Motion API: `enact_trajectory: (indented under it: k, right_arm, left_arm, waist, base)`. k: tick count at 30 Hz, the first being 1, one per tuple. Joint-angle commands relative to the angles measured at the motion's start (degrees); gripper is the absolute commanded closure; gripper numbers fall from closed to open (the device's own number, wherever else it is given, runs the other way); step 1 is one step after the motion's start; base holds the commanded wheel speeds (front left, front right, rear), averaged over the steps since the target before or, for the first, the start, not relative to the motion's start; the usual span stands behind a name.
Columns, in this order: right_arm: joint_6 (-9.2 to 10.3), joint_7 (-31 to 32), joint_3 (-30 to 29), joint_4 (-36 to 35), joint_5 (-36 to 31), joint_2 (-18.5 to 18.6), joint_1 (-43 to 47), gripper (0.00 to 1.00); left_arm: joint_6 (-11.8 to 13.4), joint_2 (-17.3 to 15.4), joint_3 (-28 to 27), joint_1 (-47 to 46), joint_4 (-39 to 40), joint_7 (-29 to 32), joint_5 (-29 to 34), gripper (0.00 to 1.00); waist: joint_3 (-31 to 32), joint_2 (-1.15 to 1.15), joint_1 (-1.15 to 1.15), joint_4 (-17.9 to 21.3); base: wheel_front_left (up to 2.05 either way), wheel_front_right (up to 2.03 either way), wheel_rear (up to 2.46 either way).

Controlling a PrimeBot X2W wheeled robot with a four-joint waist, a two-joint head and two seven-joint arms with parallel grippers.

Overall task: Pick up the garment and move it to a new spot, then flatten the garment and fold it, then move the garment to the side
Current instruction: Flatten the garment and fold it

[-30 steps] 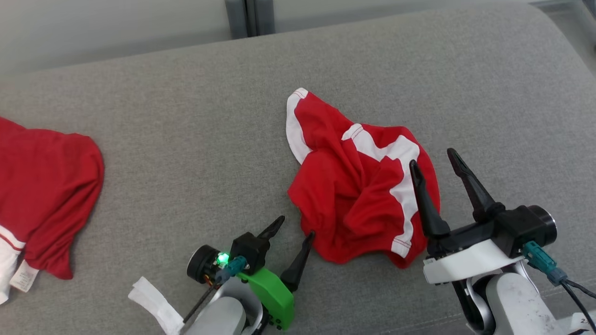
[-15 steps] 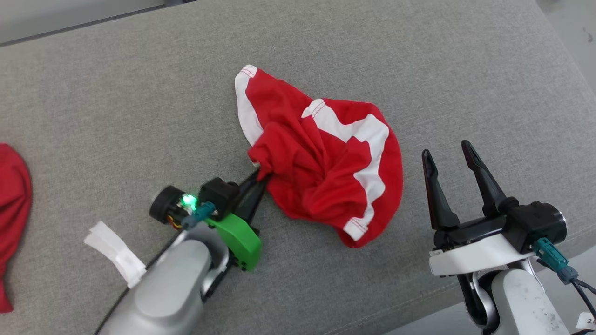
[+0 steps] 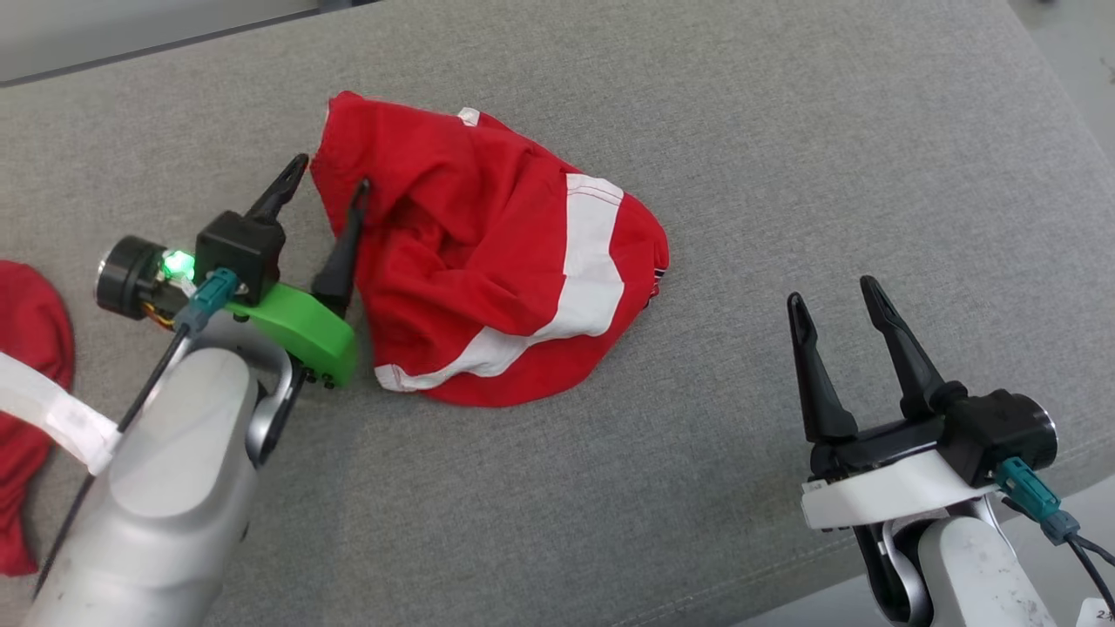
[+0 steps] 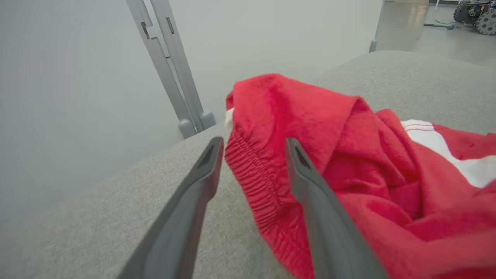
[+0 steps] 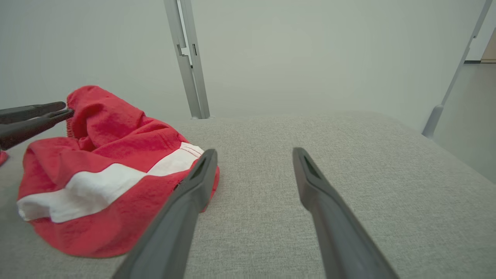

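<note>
The garment point(image 3: 470, 261) is a red piece with white bands, lying crumpled on the grey cushion point(image 3: 784, 131) left of centre. My left gripper point(image 3: 327, 183) is at its far left edge, open, one finger above bare cushion and the other over the cloth. The left wrist view shows the garment's point(image 4: 348, 155) ribbed hem between the spread fingers of my left gripper point(image 4: 254, 149), not pinched. My right gripper point(image 3: 832, 300) hovers open to the right of the garment, apart from it. In the right wrist view my right gripper point(image 5: 254, 155) stands beside the garment point(image 5: 108, 147), with the left gripper point(image 5: 68, 109) beyond.
A second red garment point(image 3: 26, 348) lies at the cushion's left edge, behind my left forearm. The cushion's front edge runs along the lower right. Pale wall and a grey post point(image 5: 190, 58) stand behind the cushion.
The left gripper closed on the garment's edge, dragged it left and farther away, and has now opened. The garment has turned over partly. The right gripper stayed open; the camera shifted early on.
</note>
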State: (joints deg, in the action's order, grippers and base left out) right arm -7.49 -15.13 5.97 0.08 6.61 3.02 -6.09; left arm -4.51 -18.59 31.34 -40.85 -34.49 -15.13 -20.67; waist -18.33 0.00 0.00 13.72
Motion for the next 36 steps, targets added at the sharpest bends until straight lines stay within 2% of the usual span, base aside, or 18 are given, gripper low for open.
enact_trajectory:
  k: [1,4,7,11,13,17,23,29,30,31,33,34,36]
  right_arm:
    - [0.0,0.0,-0.4,-0.2,-0.4,0.1,0.7,0.0]
    - [0.0,0.0,-1.0,-0.4,-0.5,0.1,1.5,0.0]
    - [0.0,0.0,-1.4,-0.5,-0.7,0.2,2.5,0.0]
    - [0.0,0.0,-1.4,-0.4,-0.8,0.6,3.5,0.0]
    - [0.0,0.0,-0.8,-0.4,-0.7,0.8,3.5,0.0]
    - [0.0,0.0,-0.1,-0.3,-0.7,1.4,2.9,0.0]
    - [0.0,0.0,0.2,-0.8,-0.6,2.1,2.4,0.0]
    - [0.0,0.0,-0.7,-0.9,-0.5,2.1,3.0,0.0]
    - [0.0,0.0,-0.7,-1.0,-0.5,2.1,3.0,0.0]
    - [0.0,0.0,-0.7,-1.0,-0.5,2.0,3.0,0.0]
    - [0.0,0.0,-0.8,-1.1,-0.5,1.9,3.1,0.0]
    - [0.0,0.0,-0.9,-1.1,-0.5,1.9,3.1,0.0]
    - [0.0,0.0,-1.0,-1.1,-0.5,1.8,3.0,0.0]
  left_arm:
    - [0.9,0.7,-1.0,2.5,0.2,0.0,-0.4,0.0]
    - [2.9,2.2,-4.5,6.8,2.9,0.0,-1.7,0.0]
    - [3.4,4.5,-9.0,13.0,7.4,0.0,-3.7,0.0]
    - [-0.7,8.4,-13.3,22.5,11.6,0.0,-8.7,0.0]
    - [-2.2,8.5,-11.4,24.9,9.7,0.0,-10.0,0.0]
    - [-3.0,9.4,-6.1,24.2,5.2,0.1,-13.0,0.0]
    - [-3.0,8.7,0.0,19.9,2.4,0.0,-19.1,0.0]
    - [-3.0,7.1,3.4,17.1,0.9,-0.1,-22.3,0.0]
    - [-3.0,7.0,3.7,16.9,0.7,-0.1,-22.6,0.02]
    - [-3.0,6.9,4.0,16.7,0.7,-0.1,-23.1,0.09]
    - [-3.0,6.6,4.4,16.5,0.9,-0.1,-24.1,0.33]
    - [-3.0,6.5,4.7,16.5,0.8,-0.1,-24.7,0.51]
    - [-3.0,6.1,5.9,16.2,0.5,-0.1,-25.5,0.68]
  waist:
    - [0.9,0.0,0.0,-1.0]
    - [1.8,0.0,0.0,-2.2]
    - [2.8,0.0,0.0,-3.9]
    - [4.3,0.0,0.0,-5.9]
    - [4.8,0.0,0.0,-6.5]
    - [5.1,0.0,0.0,-7.1]
    - [4.2,0.0,0.0,-6.2]
    - [3.3,0.0,0.0,-5.0]
    - [3.2,0.0,0.0,-4.9]
    - [3.1,0.0,0.0,-4.8]
    - [3.0,0.0,0.0,-4.6]
    - [3.0,0.0,0.0,-4.6]
    - [2.9,0.0,0.0,-4.6]
  base:
    - [0.0,0.0,0.0]
    - [0.0,0.0,0.0]
    - [0.0,0.0,0.0]
    - [0.0,0.0,0.0]
    - [0.0,0.0,0.0]
    - [0.0,0.0,0.0]
    - [0.0,0.0,0.0]
    - [0.0,0.0,0.0]
    - [0.0,0.0,0.0]
    - [0.0,0.0,0.0]
    - [0.0,0.0,0.0]
    - [0.0,0.0,0.0]
    - [0.0,0.0,0.0]
